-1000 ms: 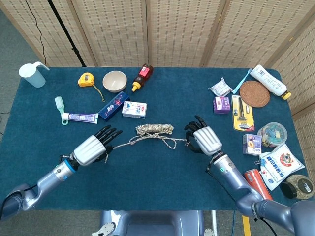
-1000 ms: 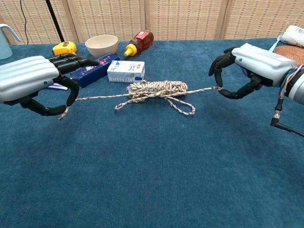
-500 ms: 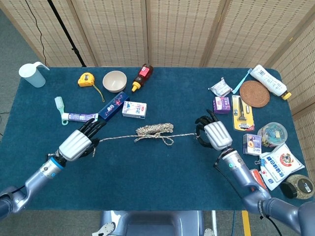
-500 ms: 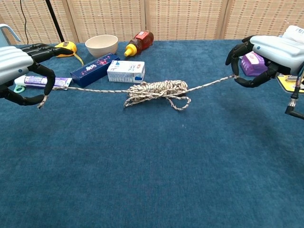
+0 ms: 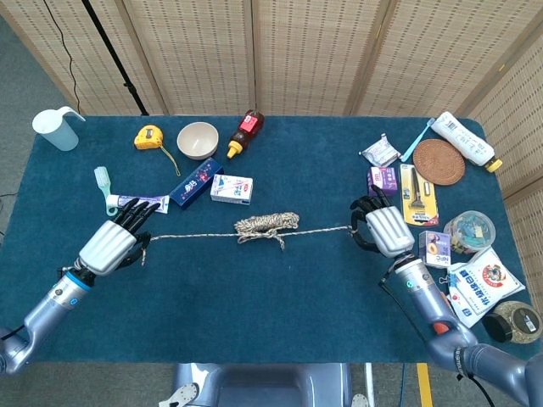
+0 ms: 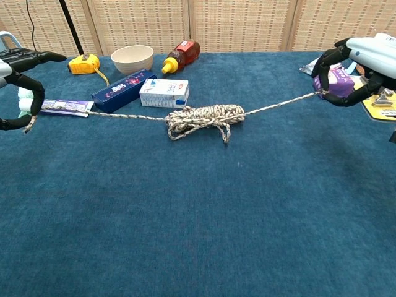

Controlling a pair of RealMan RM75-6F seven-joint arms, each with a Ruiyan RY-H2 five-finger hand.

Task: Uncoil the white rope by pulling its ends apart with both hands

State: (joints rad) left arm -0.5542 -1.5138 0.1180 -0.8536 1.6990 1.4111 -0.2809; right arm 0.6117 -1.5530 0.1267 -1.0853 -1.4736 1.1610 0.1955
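The white speckled rope (image 5: 267, 225) (image 6: 204, 116) lies mid-table as a small coil with one strand running out to each side. My left hand (image 5: 109, 243) (image 6: 17, 86) pinches the left end at the table's left. My right hand (image 5: 383, 229) (image 6: 362, 65) pinches the right end at the right. Both strands are stretched nearly straight and lifted slightly off the blue cloth (image 5: 254, 288). A short loop hangs from the front of the coil.
Behind the coil stand a white carton (image 5: 232, 188), a blue box (image 5: 195, 182), a bowl (image 5: 198, 140), a brown bottle (image 5: 245, 132) and a yellow tape measure (image 5: 148, 136). A toothpaste tube (image 5: 136, 203) lies by my left hand. A purple box (image 5: 382, 181) and several packets crowd the right.
Both hands have moved outward, left hand further left and right hand further right. The strands have lengthened and tightened, and the coil and its loose loop have shrunk.
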